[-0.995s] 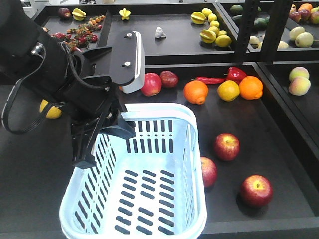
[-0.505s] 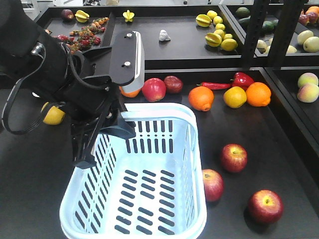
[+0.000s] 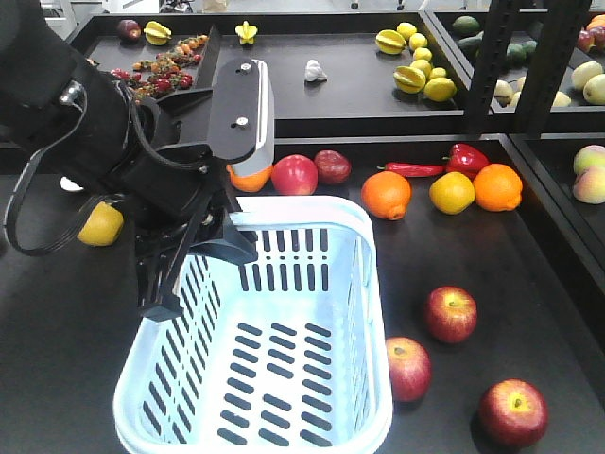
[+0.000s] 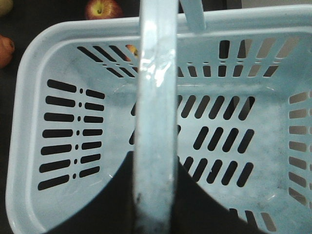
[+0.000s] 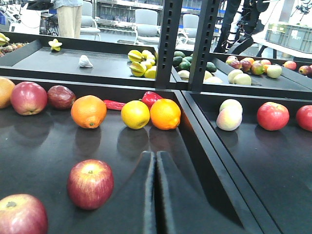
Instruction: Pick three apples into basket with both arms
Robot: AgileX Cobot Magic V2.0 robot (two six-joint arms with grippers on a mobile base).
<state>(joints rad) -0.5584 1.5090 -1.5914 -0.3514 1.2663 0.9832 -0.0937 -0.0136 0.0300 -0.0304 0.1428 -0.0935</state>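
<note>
The right pincer (image 5: 155,157) has its jaws pressed together, low over the dark counter (image 5: 48,146). A red apple (image 5: 90,184) lies to its left, and a second red apple (image 5: 22,214) sits at the lower-left corner. Farther back sit an orange (image 5: 88,111), a yellow fruit (image 5: 135,114), perhaps a lemon, and another orange (image 5: 165,114).

Pale blue slotted basket (image 3: 312,312) — red apples (image 3: 450,314), yellowish streaks

Bright, even light in our views.
We see glare along the handle of the basket (image 4: 19,146), with soft reflections on the glossy black table (image 5: 48,146).
</note>
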